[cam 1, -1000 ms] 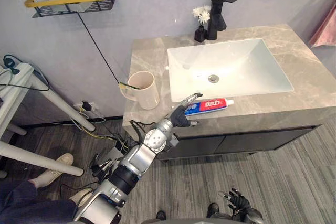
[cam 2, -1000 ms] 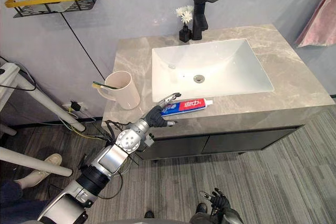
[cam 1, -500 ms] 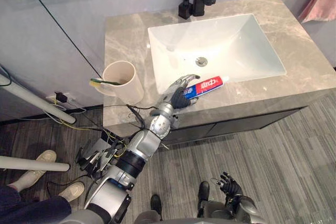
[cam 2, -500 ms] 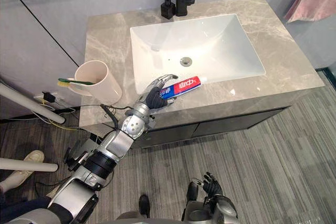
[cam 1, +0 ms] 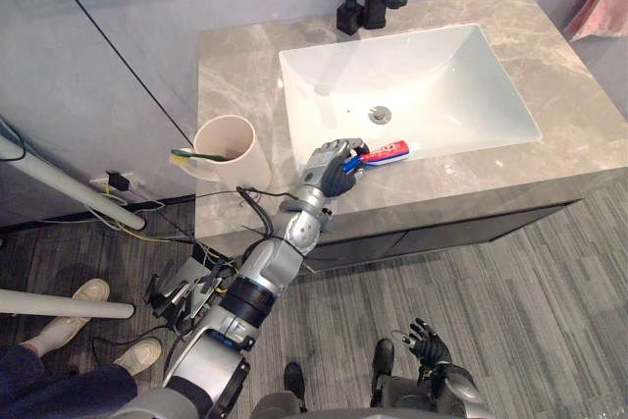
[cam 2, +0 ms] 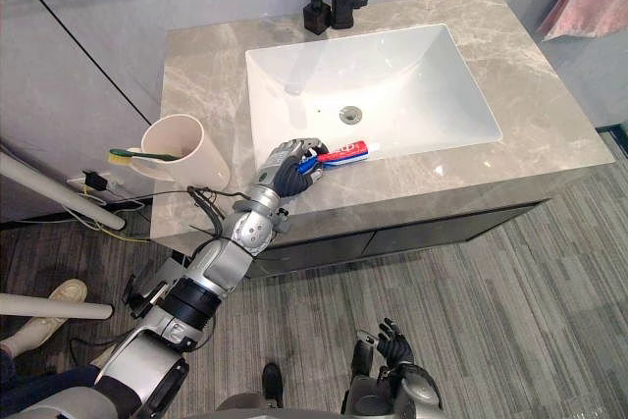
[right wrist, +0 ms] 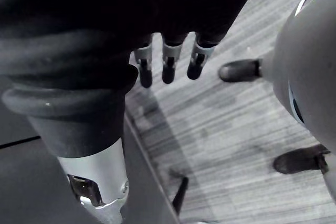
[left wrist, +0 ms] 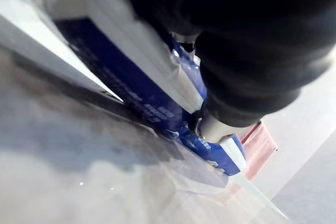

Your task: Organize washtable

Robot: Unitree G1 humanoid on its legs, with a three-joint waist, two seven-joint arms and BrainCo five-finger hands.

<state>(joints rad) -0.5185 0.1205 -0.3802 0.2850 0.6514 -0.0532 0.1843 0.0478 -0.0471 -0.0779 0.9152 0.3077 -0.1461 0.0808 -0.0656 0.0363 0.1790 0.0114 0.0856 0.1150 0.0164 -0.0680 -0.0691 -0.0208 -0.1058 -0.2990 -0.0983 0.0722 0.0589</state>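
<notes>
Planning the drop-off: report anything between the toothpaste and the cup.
Nothing visible stands on the counter between them. The left robot hand grips the toothpaste; a toothbrush lies across part of the cup mouth.

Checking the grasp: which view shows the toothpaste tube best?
Left eye view: toothpaste tube shows nearly whole, left robot hand curled round one end. Right eye view matches; left wrist view gives a fragment.

Bare countertop (cam 1: 574, 105) right of sink (cam 1: 446, 71) (cup (cam 1: 234, 152) leftward)
</notes>
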